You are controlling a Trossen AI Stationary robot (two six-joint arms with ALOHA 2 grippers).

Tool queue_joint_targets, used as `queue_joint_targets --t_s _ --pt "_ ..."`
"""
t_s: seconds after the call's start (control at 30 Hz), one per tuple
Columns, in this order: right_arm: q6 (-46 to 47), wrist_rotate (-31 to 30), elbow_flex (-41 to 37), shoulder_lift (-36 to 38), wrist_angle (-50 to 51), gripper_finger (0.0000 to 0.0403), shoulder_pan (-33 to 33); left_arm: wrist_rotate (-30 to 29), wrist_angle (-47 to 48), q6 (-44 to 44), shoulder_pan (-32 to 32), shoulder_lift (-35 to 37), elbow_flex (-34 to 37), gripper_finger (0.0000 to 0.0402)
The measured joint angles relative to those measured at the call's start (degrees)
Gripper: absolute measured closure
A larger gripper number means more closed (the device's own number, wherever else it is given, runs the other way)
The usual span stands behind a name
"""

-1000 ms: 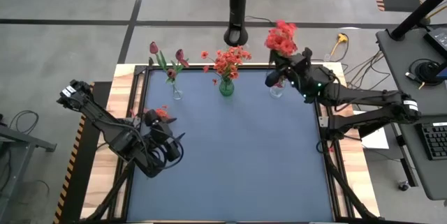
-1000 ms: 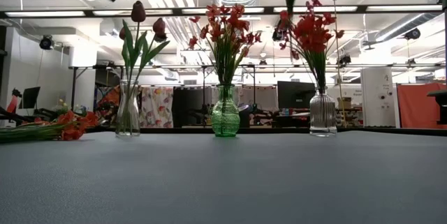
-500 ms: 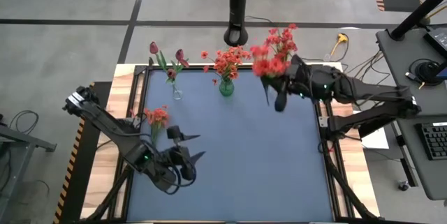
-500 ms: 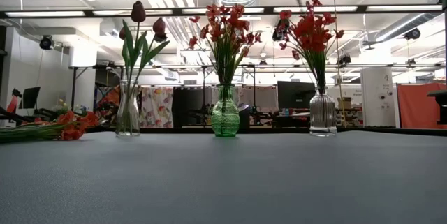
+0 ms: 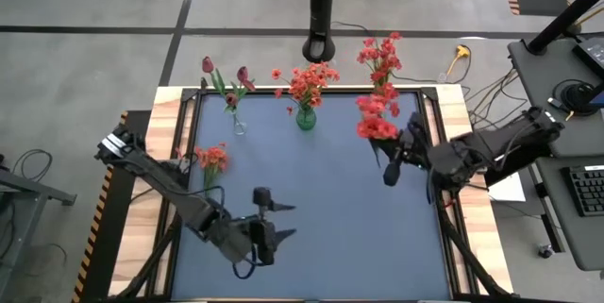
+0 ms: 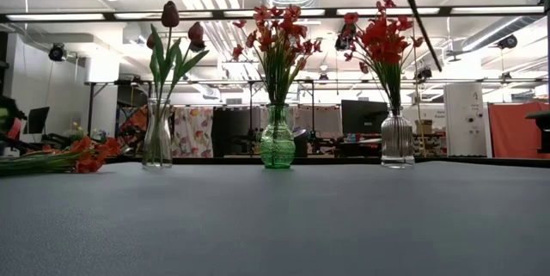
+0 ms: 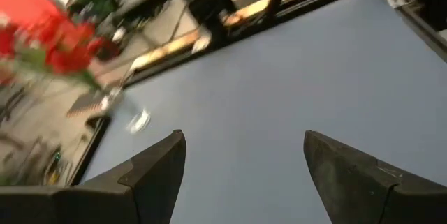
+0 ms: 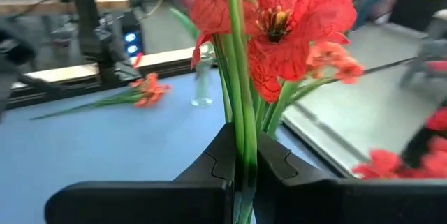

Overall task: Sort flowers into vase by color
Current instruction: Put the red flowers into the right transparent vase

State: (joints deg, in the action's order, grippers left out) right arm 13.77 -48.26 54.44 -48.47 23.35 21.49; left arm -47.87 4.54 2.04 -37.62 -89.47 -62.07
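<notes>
My right gripper is over the table's right side, shut on a red flower with thin green stems. Behind it, at the far edge, a ribbed clear vase holds more red blooms. A green vase carries orange-red blooms, and a clear vase carries maroon tulips. One loose orange-red flower lies flat on the mat's left side. My left gripper is open above bare mat near the middle-left, well away from that flower. My right gripper pinches the flower's green stems between its two fingers, a little below the blooms. The fingers lie across the stems. The flower is lifted clear of the table; its stem end slants down, high above the ribbed vase.
The three vases stand in a row along the blue mat's far edge. A black pole rises behind the table. Wooden rails border the mat. The mat's middle and near half is open room.
My right gripper has drawn back from the ribbed vase toward the near edge and turned, carrying the red flower with it. My left gripper has moved away from the loose flower toward the table's middle and near edge, staying open.
</notes>
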Motion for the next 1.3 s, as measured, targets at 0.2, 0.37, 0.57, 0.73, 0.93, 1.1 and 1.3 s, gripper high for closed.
queue_joint_targets --t_s 0.2,0.37,0.57,0.73,0.93,1.1,1.3 --pt "0.0 -11.4 -1.4 0.9 0.1 0.039 4.4 11.0 -17.6 12.3 8.5 -4.5 0.0 0.013" --pt "-3.6 -15.1 -1.2 1.1 0.2 0.039 4.5 11.4 -35.1 17.9 17.3 -12.1 0.0 0.013" --pt "-8.4 -19.9 -1.2 3.4 0.2 0.039 4.5 11.3 -60.9 21.4 24.3 -24.3 0.0 0.013" --pt "-8.1 -20.0 -1.2 5.2 0.3 0.039 4.4 10.1 -74.7 21.3 28.0 -34.5 -4.2 0.013" --pt "-7.1 -20.1 -1.2 5.6 0.4 0.039 4.4 7.0 -75.1 21.3 30.3 -44.9 -14.8 0.013" --pt "-6.1 -21.0 -1.2 5.6 0.4 0.039 4.4 6.8 -75.2 21.3 32.2 -51.6 -22.5 0.013" --pt "-5.5 -22.6 -1.2 5.6 0.4 0.039 4.4 6.9 -75.0 21.7 35.6 -60.8 -33.4 0.013"
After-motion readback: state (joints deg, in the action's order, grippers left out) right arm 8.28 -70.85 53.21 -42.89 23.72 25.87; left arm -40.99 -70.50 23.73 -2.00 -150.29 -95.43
